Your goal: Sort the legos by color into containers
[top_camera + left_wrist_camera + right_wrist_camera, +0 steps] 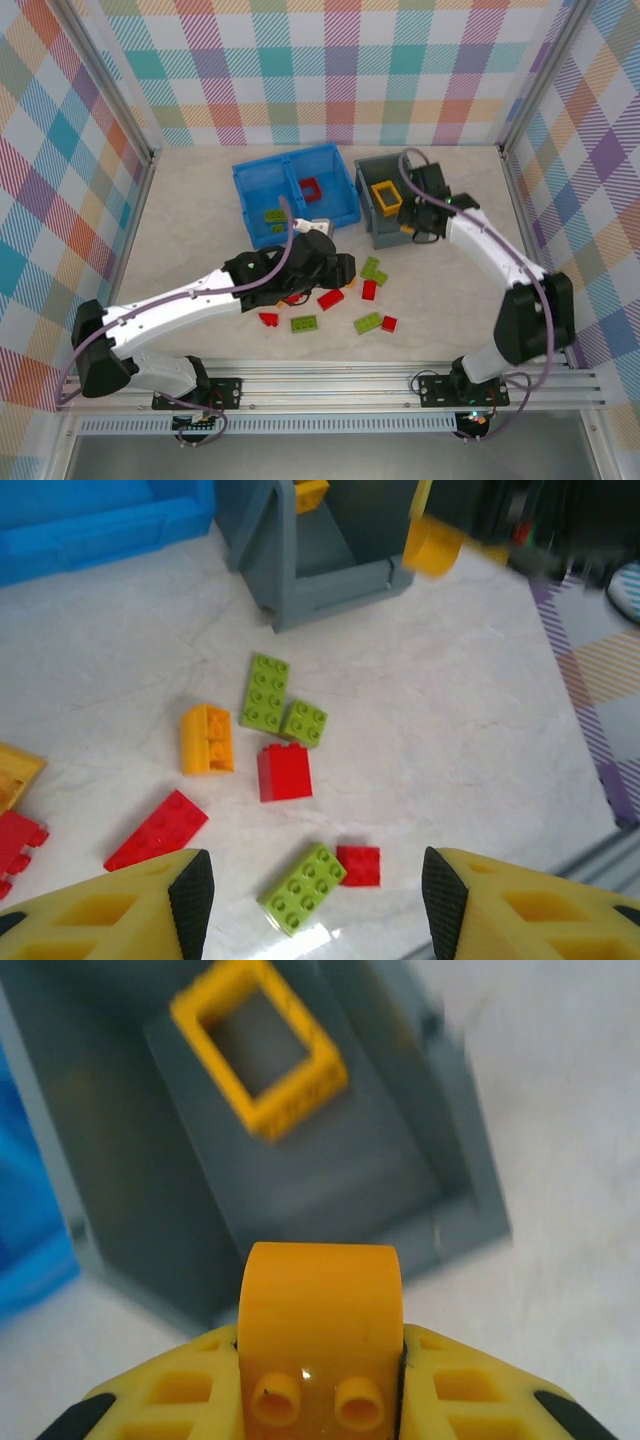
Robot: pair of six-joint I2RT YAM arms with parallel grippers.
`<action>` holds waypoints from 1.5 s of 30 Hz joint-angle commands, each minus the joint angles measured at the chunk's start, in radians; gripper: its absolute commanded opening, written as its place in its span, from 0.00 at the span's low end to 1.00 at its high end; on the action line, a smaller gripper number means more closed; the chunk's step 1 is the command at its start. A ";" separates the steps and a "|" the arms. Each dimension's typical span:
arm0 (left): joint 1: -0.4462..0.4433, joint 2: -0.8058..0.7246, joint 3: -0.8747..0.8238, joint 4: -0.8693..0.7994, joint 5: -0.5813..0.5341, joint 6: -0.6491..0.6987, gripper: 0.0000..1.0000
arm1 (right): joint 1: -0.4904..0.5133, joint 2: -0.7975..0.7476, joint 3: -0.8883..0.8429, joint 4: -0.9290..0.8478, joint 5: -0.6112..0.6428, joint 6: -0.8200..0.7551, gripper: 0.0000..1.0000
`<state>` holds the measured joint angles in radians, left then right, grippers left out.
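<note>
Right gripper (320, 1380) clamps a yellow rounded brick (320, 1300) — studs facing its camera, rounded end toward the grey bin (470, 1130), where a yellow frame (305, 1100) lies. Left gripper (312, 900) gapes wide over loose bricks (285, 772) — red, green, orange.

A lab test cell: plaid-cloth walls (340, 70) and aluminium framing (400, 383) enclose a marble-look table (190, 230).

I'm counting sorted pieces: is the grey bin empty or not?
Not empty: a yellow square frame lies on the floor of the grey bin. The right gripper holds a yellow rounded brick, not yet dropped in.
</note>
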<state>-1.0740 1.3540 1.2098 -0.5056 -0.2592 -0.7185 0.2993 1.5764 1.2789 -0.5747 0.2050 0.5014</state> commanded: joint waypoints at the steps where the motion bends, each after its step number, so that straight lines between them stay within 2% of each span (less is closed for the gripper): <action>1: -0.009 0.034 0.052 0.040 -0.065 0.001 0.59 | -0.045 0.181 0.134 0.008 -0.100 -0.181 0.19; 5: -0.009 0.051 0.063 0.021 -0.081 0.008 0.59 | -0.058 0.359 0.303 -0.046 -0.164 -0.201 0.19; 8: 0.000 0.051 0.073 -0.026 -0.107 0.007 0.59 | -0.057 0.436 0.372 -0.095 -0.194 -0.184 0.23; 11: 0.039 0.038 0.067 -0.077 -0.113 -0.009 0.59 | -0.053 0.446 0.362 -0.089 -0.214 -0.171 0.38; 14: 0.121 0.028 0.072 -0.150 -0.100 -0.023 0.58 | -0.042 0.421 0.346 -0.088 -0.211 -0.172 0.54; 16: 0.196 0.024 0.076 -0.201 -0.076 -0.014 0.57 | -0.036 0.392 0.336 -0.086 -0.207 -0.170 0.58; 20: 0.429 0.025 0.061 -0.243 0.034 0.044 0.56 | -0.021 0.346 0.326 -0.101 -0.204 -0.159 0.59; 23: 0.570 0.058 0.077 -0.235 0.105 0.104 0.55 | -0.006 0.302 0.295 -0.090 -0.192 -0.142 0.58; 27: 0.698 0.122 0.114 -0.258 0.106 0.164 0.57 | 0.018 0.248 0.266 -0.079 -0.185 -0.131 0.58; 30: 0.798 0.182 0.117 -0.222 0.163 0.212 0.63 | 0.033 0.223 0.260 -0.084 -0.186 -0.133 0.60; 34: 0.863 0.285 0.155 -0.171 0.225 0.282 0.63 | 0.035 0.218 0.268 -0.096 -0.205 -0.135 0.63; 40: 0.898 0.457 0.258 -0.153 0.204 0.374 0.51 | 0.035 0.204 0.281 -0.111 -0.232 -0.127 0.64; 45: 0.905 0.493 0.282 -0.125 0.202 0.417 0.43 | 0.036 0.172 0.248 -0.101 -0.247 -0.115 0.64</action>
<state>-0.1852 1.8389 1.4521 -0.6456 -0.0605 -0.3611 0.3351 1.7912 1.5444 -0.6674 -0.0158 0.3656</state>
